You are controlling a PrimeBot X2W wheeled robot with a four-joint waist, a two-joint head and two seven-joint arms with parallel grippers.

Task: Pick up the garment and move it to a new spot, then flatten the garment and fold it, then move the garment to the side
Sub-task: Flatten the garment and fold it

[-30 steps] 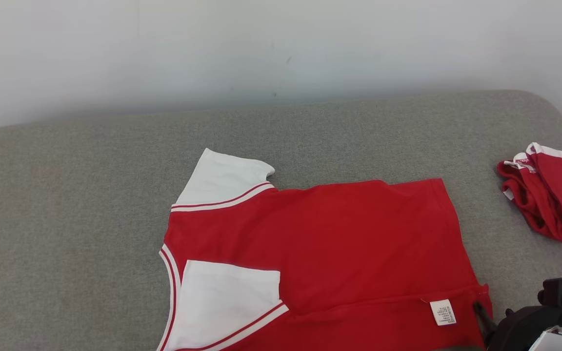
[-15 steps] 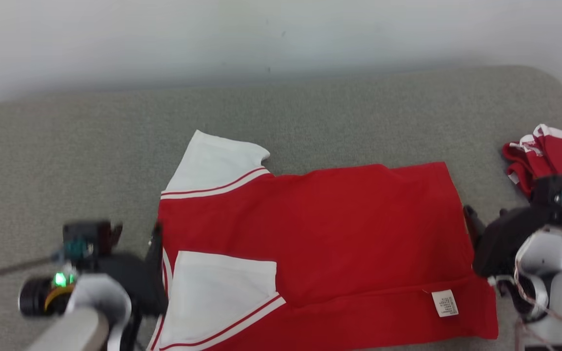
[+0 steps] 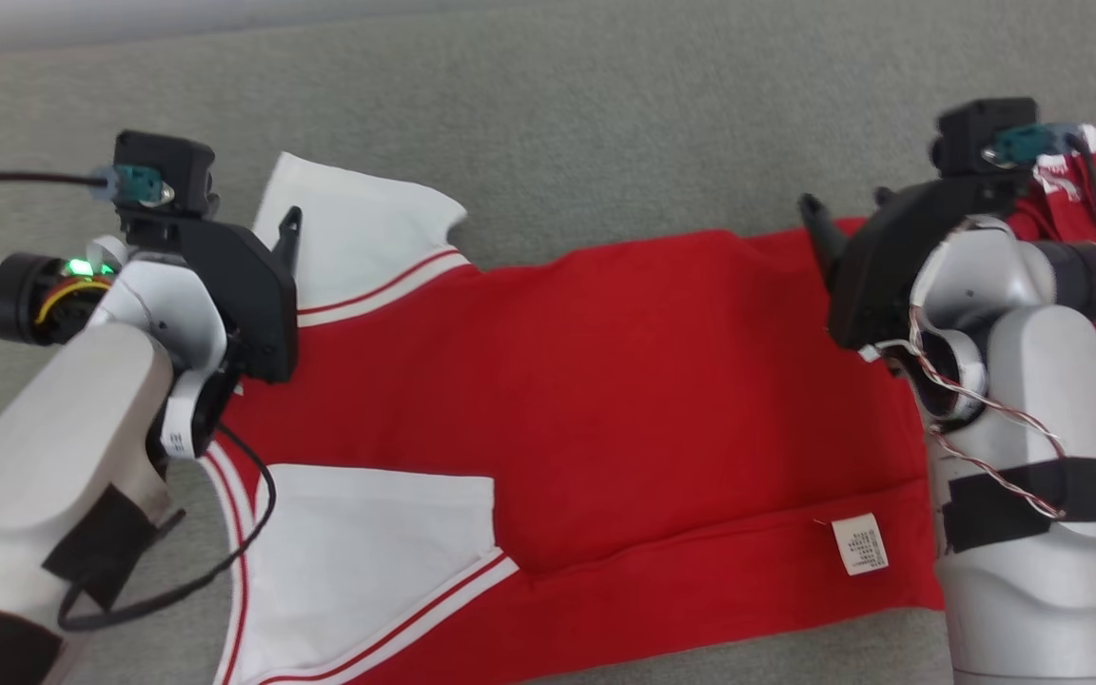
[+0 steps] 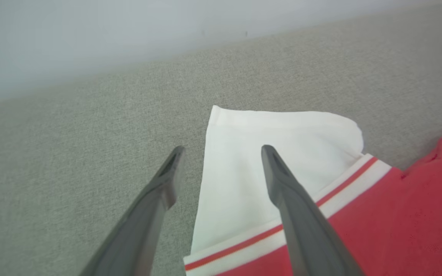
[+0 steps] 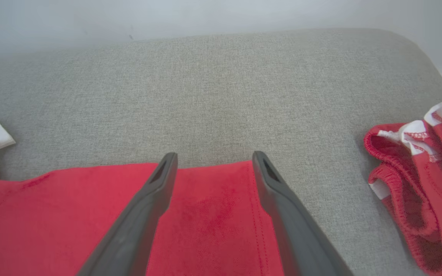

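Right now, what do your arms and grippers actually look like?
Both arms are rounded pale grey shells banded with black tape. The left arm carries a green light and a loose black cable; the right arm trails twisted red-and-white wires. The left gripper and right gripper each have two long, tapering dark fingers.

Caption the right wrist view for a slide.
Open right gripper over a corner of the red-and-white shirt on grey upholstery.

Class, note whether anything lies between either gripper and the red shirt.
Nothing visible does. The left gripper is open over the shirt at its white sleeve, the right gripper open over its hem corner; the other red garment lies apart.
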